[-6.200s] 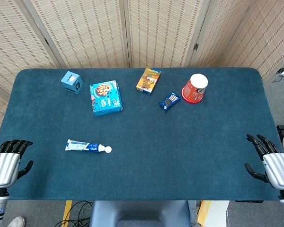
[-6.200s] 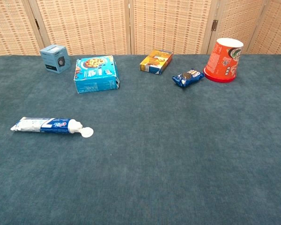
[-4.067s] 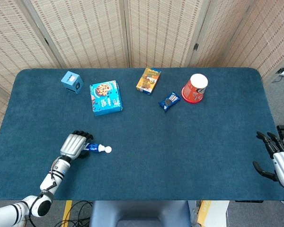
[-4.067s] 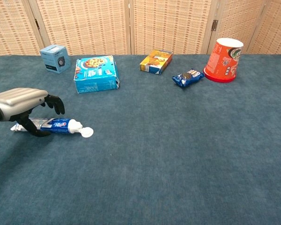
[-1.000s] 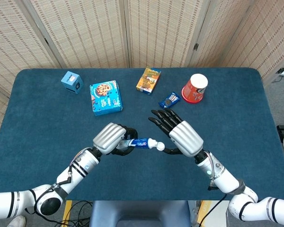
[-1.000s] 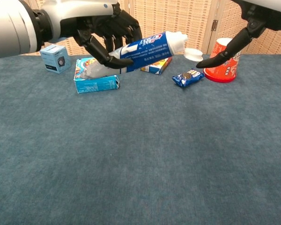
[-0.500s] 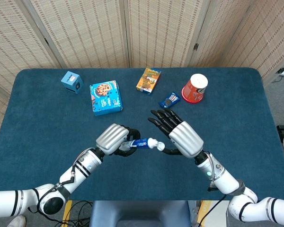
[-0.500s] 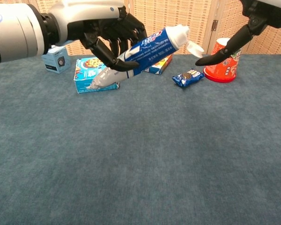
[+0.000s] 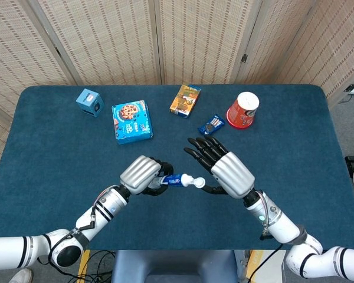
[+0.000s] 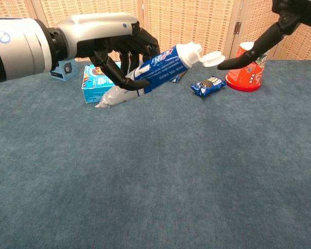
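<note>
While you've got the toothpaste tube (image 10: 155,70) up off the table (image 9: 59,153) and held out over the middle, I'd say the pickup part is done and closing the flip cap isn't. Your left hand (image 9: 143,174) is wrapped around the tube's body, fingers curled under it, with the white cap (image 10: 212,58) end tilted up and pointing at your right hand (image 9: 224,168). That right one is spread wide, holding nothing, palm down-ish with the fingers fanned toward the far side of the table. One dark fingertip (image 10: 233,64) sits right at the cap; from the chest view it looks like it's touching, but I honestly can't tell if there's contact or just a sliver of gap. So what's left, as far as I can judge: the right hand needs to actually push the open flip cap shut. Both forearms come in from the near edge and angle toward each other, hands meeting about mid-table. Everything else is well clear along the back: the small blue cube box (image 9: 89,101), the cookie box (image 9: 131,121), the orange box (image 9: 184,100), the little blue snack pack (image 9: 211,125) and the red cup (image 9: 242,110) next to it.
</note>
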You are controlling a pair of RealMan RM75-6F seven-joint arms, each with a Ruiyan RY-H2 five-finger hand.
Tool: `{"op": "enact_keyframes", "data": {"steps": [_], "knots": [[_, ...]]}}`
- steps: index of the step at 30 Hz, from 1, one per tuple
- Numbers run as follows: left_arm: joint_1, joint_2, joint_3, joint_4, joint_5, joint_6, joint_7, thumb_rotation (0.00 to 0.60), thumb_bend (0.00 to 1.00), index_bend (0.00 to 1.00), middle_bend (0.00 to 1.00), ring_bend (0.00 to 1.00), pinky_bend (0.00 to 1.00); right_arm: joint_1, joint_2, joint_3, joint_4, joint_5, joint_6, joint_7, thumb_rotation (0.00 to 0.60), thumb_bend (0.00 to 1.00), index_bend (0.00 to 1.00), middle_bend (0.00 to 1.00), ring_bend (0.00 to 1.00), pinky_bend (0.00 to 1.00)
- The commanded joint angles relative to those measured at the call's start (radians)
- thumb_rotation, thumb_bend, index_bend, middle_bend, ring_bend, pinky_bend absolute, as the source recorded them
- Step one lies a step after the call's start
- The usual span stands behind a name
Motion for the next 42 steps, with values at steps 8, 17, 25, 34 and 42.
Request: {"op": "enact_keyframes", "data": {"steps": [8, 17, 25, 34, 42], "knots": [[-0.009, -0.022, 0.025, 0.016, 0.016, 0.021, 0.060, 0.600, 0.42, 0.74, 0.74, 0.56, 0.54, 0.015, -0.006, 0.006, 0.002, 0.015, -0.006, -0.009, 0.600, 0.01, 0.00, 0.00, 0.00, 0.00], [-0.014, -0.034, 0.032, 0.011, 0.003, 0.030, 0.090, 0.600, 0.42, 0.75, 0.74, 0.56, 0.54, 0.037, -0.019, 0.009, -0.002, 0.028, -0.028, -0.030, 0.600, 0.01, 0.00, 0.00, 0.00, 0.00], [0.007, -0.004, -0.001, -0.010, -0.019, 0.035, -0.003, 0.600, 0.42, 0.74, 0.74, 0.56, 0.54, 0.039, 0.047, 0.012, -0.067, 0.014, -0.022, 0.032, 0.600, 0.05, 0.00, 0.00, 0.00, 0.00], [0.028, 0.058, -0.031, -0.041, -0.022, 0.013, -0.113, 0.600, 0.42, 0.74, 0.74, 0.56, 0.54, 0.057, 0.198, 0.028, -0.196, 0.035, -0.087, 0.046, 0.600, 0.09, 0.00, 0.00, 0.00, 0.00], [0.035, 0.062, -0.038, -0.070, 0.014, 0.015, -0.166, 0.600, 0.42, 0.74, 0.74, 0.56, 0.54, 0.072, 0.143, 0.039, -0.185, 0.035, -0.070, 0.015, 0.600, 0.04, 0.00, 0.00, 0.00, 0.00]]}}
